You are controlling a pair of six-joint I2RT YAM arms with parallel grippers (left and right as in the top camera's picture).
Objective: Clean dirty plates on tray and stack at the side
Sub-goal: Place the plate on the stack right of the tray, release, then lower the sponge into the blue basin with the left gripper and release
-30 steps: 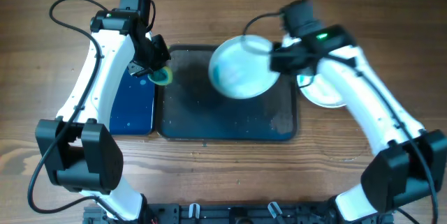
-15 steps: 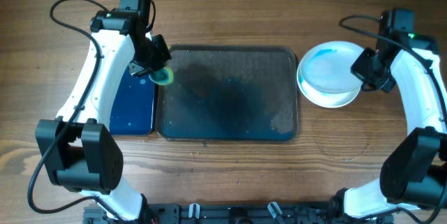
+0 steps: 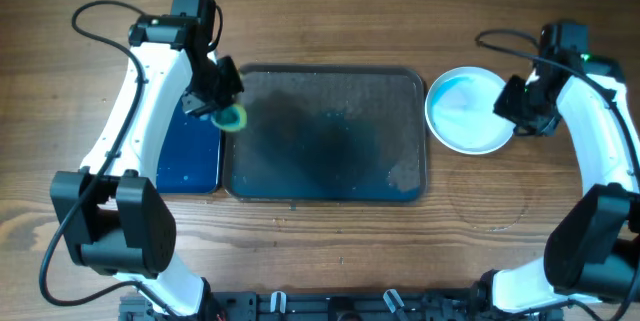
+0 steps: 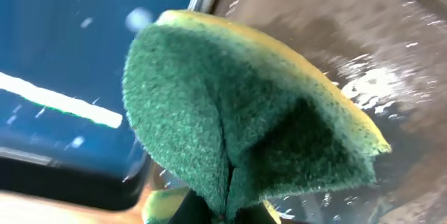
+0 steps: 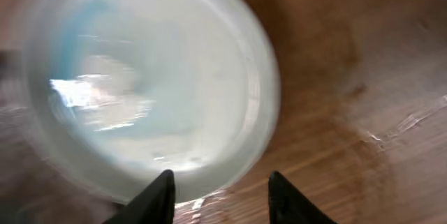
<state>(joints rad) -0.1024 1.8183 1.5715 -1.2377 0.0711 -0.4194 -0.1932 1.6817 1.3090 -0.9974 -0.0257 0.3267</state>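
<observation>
Inspection of the desk [image 3: 330, 251]: the large dark tray [image 3: 325, 136] lies in the middle of the overhead frame, its surface streaked and wet-looking. The plates [image 3: 466, 111] sit at centre right of that frame, on the wood just beside the tray's right rim and off the tray. They are white with a blue tint on the upper left portion, and the number in the pile cannot be told. The right jaws stand apart and hold nothing. In the right wrist view both dark fingertips [image 5: 162, 197] show at the bottom edge, one at the rim of the top plate [image 5: 147, 84], the other over bare wood. The left jaws are clamped on a folded green and yellow sponge [image 4: 244, 133], held over the tray's left rim in the upper left of the overhead frame [image 3: 231, 116]. A smaller blue tray [image 3: 195, 156] lies just left of the dark tray.
</observation>
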